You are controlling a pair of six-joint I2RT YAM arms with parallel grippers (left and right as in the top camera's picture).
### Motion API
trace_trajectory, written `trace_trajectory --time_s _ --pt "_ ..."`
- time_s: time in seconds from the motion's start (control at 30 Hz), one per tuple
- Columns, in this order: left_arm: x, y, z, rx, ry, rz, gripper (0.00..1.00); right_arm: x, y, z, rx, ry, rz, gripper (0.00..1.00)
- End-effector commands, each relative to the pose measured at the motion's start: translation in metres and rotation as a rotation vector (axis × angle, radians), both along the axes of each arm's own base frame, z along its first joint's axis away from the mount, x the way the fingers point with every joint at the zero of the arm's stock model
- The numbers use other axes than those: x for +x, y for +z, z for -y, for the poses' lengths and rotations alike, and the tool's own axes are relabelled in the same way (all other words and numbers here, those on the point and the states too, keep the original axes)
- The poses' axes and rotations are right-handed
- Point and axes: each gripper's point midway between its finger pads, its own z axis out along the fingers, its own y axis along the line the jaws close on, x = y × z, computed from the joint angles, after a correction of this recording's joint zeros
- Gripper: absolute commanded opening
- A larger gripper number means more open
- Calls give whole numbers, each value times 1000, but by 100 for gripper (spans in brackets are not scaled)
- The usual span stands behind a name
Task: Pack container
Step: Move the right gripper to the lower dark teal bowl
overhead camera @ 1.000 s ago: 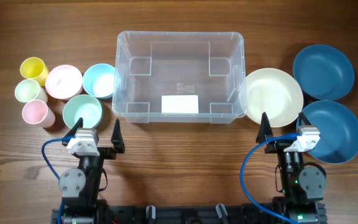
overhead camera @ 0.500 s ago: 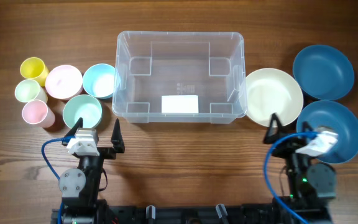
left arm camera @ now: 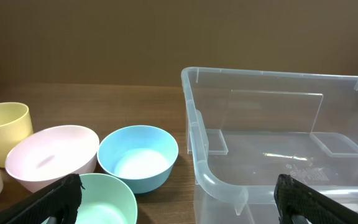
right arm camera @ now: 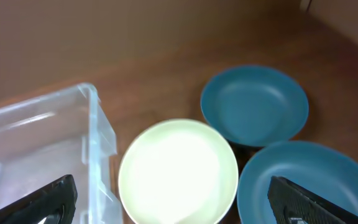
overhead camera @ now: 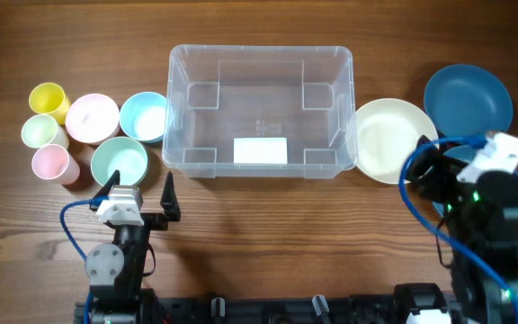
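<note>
**Now: bin empty, both grippers wide open**

Nothing is packed yet. The container (overhead camera: 259, 94) sits at the middle of the wooden table (overhead camera: 259, 234), clear and bare inside.

The left gripper (left arm camera: 178, 199) has its jaws spread fully and grips nothing; it faces the container's near left corner and the mint bowl (overhead camera: 120, 162). The right gripper (right arm camera: 176, 200) is equally wide and empty, hanging above the cream bowl (right arm camera: 178, 168) and the two dark blue bowls, one farther back (right arm camera: 255, 102) and one nearer (right arm camera: 303, 186).

Likely trouble:
- The cream bowl lies against or just beside the container's right wall; I cannot tell which. A finger coming down on that side could strike the rim and shove the light bin.
- The three bowls crowd together, so gripping one rim may drag or tip a neighbour.
- A pinch on a thin, smooth rim could slip during the lift.
- The blue cable (overhead camera: 412, 193) loops loose beside the right arm and might catch a bowl.

Writing: a white label (overhead camera: 260, 150) on the container's base looks blank. Faint moulded marks above it are too small to read.
</note>
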Motion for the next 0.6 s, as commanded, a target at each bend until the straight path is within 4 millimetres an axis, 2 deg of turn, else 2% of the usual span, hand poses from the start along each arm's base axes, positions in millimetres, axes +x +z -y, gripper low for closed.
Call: trace_trajectory --time_s 0.0,0.07,0.13,0.23,0.33,0.43,0.57 --pt "0 -2 2 15 -15 3 100 9 -7 -15 118 30 -31 100" --pt "0 -2 2 15 -15 3 100 12 -13 -13 87 36 -59 100" --pt "0 -2 2 15 -15 3 100 9 -20 3 46 -51 -94 100" --pt "0 -2 2 15 -15 3 100 -13 -34 39 113 -370 -118 100" --pt "0 -2 2 15 -15 3 100 -31 -46 54 176 -532 -144 100" --pt "0 -2 2 15 -15 3 100 -53 -60 66 231 -658 -195 100" --pt "0 -2 2 15 -15 3 100 -75 -76 75 299 -727 -292 100"
